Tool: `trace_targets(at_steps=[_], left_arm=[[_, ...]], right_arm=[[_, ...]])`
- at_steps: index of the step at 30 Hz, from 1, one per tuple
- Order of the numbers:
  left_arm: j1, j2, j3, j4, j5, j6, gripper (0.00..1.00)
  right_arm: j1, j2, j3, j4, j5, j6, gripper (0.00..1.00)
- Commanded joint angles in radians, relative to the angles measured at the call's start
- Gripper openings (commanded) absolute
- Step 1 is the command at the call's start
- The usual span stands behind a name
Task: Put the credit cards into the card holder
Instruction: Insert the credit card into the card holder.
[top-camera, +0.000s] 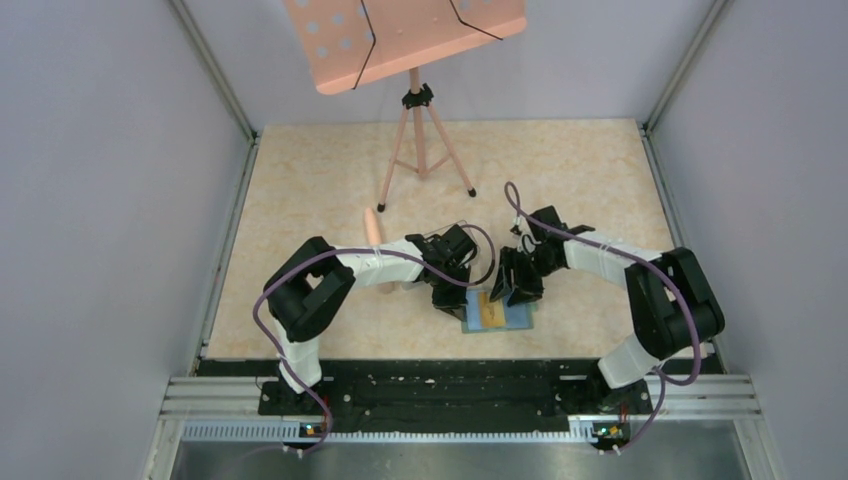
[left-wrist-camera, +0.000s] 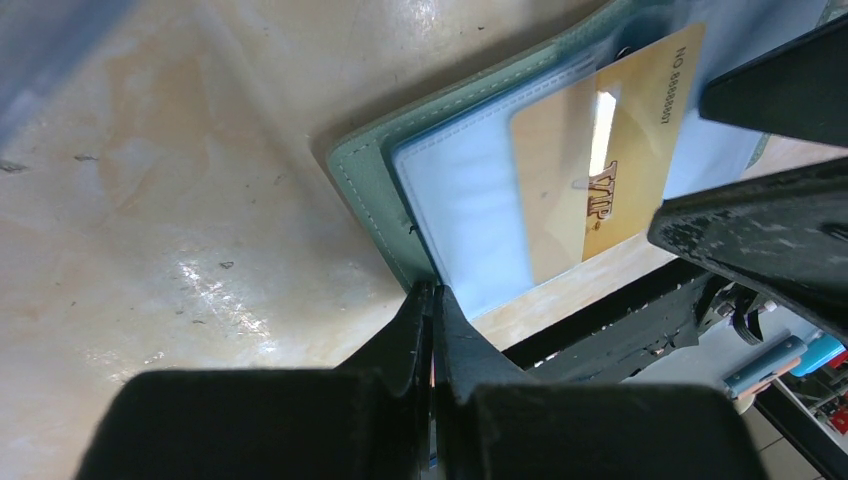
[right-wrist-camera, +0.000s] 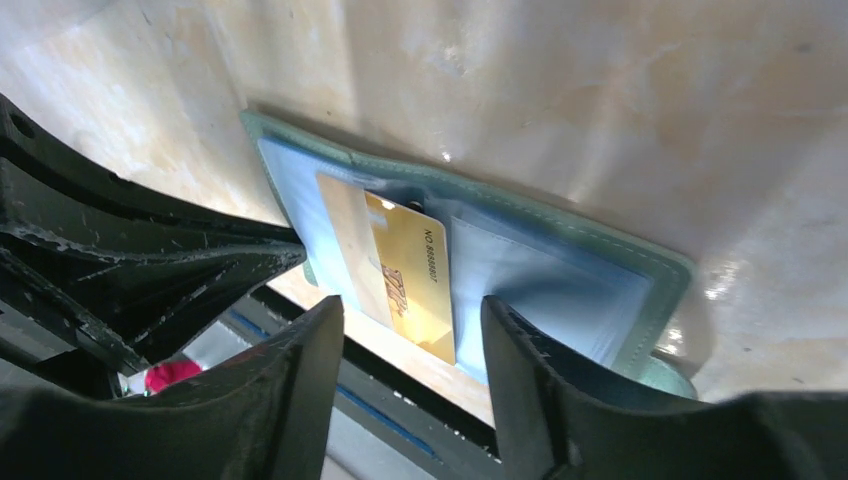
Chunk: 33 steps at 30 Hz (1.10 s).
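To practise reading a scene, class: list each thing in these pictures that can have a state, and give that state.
Sage-green folding card holder: open, lying flat.
Orange-yellow plastic VIP card: partly tucked into a clear sleeve, the rest sticking out.
Left gripper: jaws shut, tips at the holder's edge.
Right gripper: jaws open, astride the card.

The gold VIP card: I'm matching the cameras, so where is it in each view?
Top external: gold VIP card at bottom centre, a small orange patch.
Left wrist: gold VIP card at upper right.
Right wrist: gold VIP card near centre.
Shared landmark: the open green card holder under it.
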Motion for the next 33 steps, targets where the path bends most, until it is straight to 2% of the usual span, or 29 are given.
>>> trace_targets(at_steps=[1, 6, 16, 20, 23, 25, 28, 30, 33], left_arm=[[-0.01, 0.038, 0.012, -0.009, -0.007, 0.013, 0.0], [-0.01, 0.045, 0.022, -0.011, 0.0, 0.018, 0.0], [-0.01, 0.053, 0.058, -0.032, 0.0, 0.038, 0.0], [-0.01, 0.051, 0.082, -0.053, -0.007, 0.054, 0.0], [-0.01, 0.032, 0.11, -0.087, -0.05, 0.092, 0.0], [-0.009, 0.004, 0.129, -0.114, -0.095, 0.123, 0.07], [-0.007, -0.069, 0.147, -0.131, -0.158, 0.168, 0.26], [-0.004, -0.123, 0.161, -0.138, -0.196, 0.19, 0.37], [0.01, -0.196, 0.175, -0.126, -0.245, 0.21, 0.46]], right_arm=[[0.037, 0.054, 0.017, -0.001, -0.014, -0.004, 0.5], [0.079, 0.085, 0.034, 0.04, -0.081, 0.038, 0.38], [0.128, 0.087, 0.095, 0.063, -0.138, 0.055, 0.32], [0.129, 0.12, 0.102, 0.03, -0.128, 0.03, 0.33], [0.128, 0.112, 0.131, -0.045, -0.016, 0.001, 0.44], [0.128, 0.095, 0.16, -0.085, 0.043, -0.018, 0.53], [0.129, 0.066, 0.212, -0.131, 0.088, -0.037, 0.64], [0.128, 0.055, 0.253, -0.155, 0.105, -0.047, 0.68], [0.129, 0.049, 0.32, -0.176, 0.112, -0.058, 0.72]])
